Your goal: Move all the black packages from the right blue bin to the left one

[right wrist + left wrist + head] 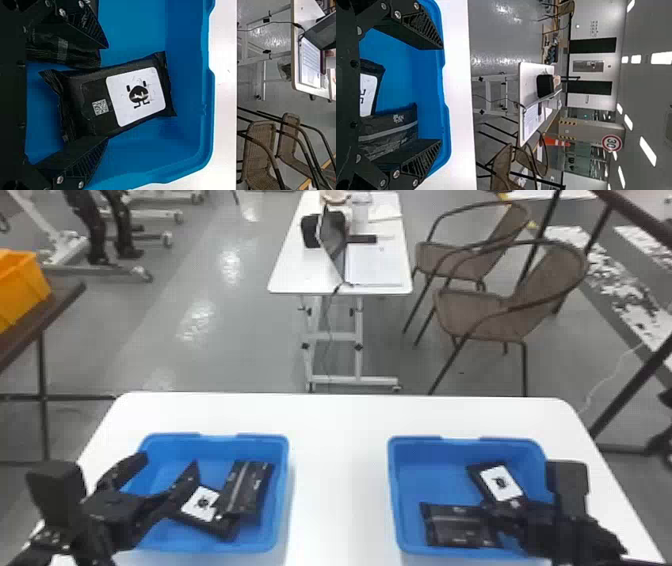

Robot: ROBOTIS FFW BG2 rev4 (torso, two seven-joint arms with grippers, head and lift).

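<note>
Two close-lying black packages [85, 93] could both catch if the right end effector [107, 93] (wide, like the left one [441, 94]) closes.

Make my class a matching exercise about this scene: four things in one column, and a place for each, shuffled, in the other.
Things
1. left gripper
2. orange crate
3. right gripper
4. woven chairs

Places
A. on the floor beside the far white table
B. at the right blue bin, by a black package with a white label
C. on a brown table
D. at the left blue bin

Right pairs: 1-D, 2-C, 3-B, 4-A
</note>
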